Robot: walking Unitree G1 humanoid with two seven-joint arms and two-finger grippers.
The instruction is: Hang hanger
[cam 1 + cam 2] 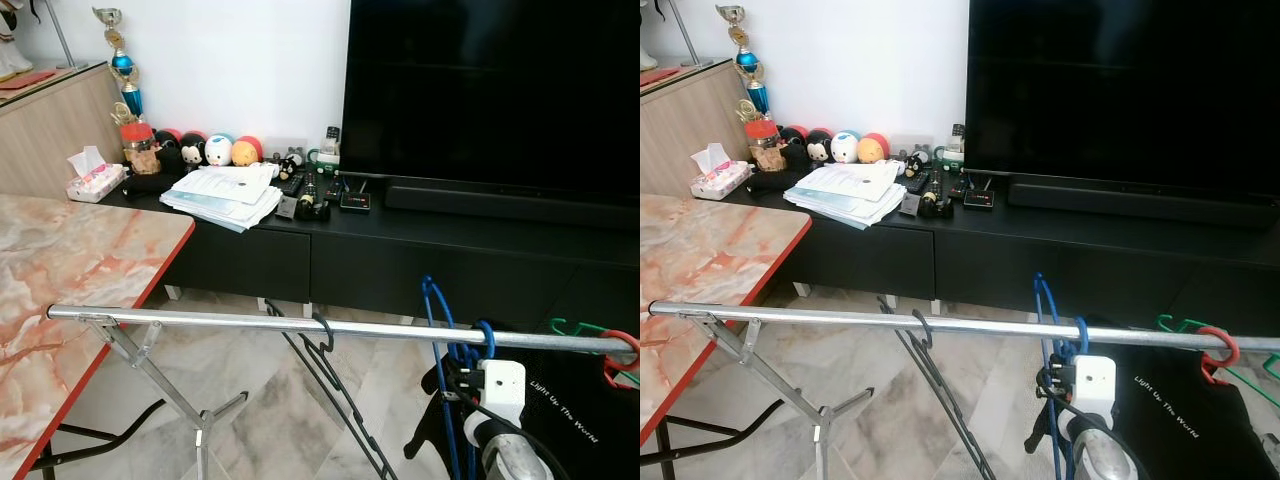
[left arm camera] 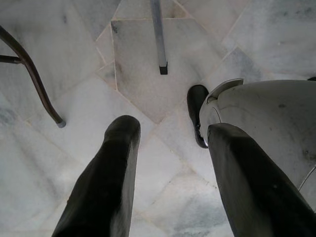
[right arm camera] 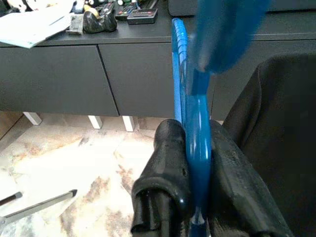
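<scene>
Though the blue hanger [image 1: 440,330] already hooks over the rail [image 1: 300,325], the right tool [image 3: 190,197] is clamped on it; letting go remains. Left tool [image 2: 168,173] hangs open, empty.

White lettering reading "Light Up The World" runs diagonally across the black garment [image 1: 575,410] hanging from the metal rail [image 1: 300,327] at the right of the scene. Printing on the stacked papers [image 1: 222,192] and the tissue box [image 1: 95,183] on the dark surface is too small to read.
</scene>
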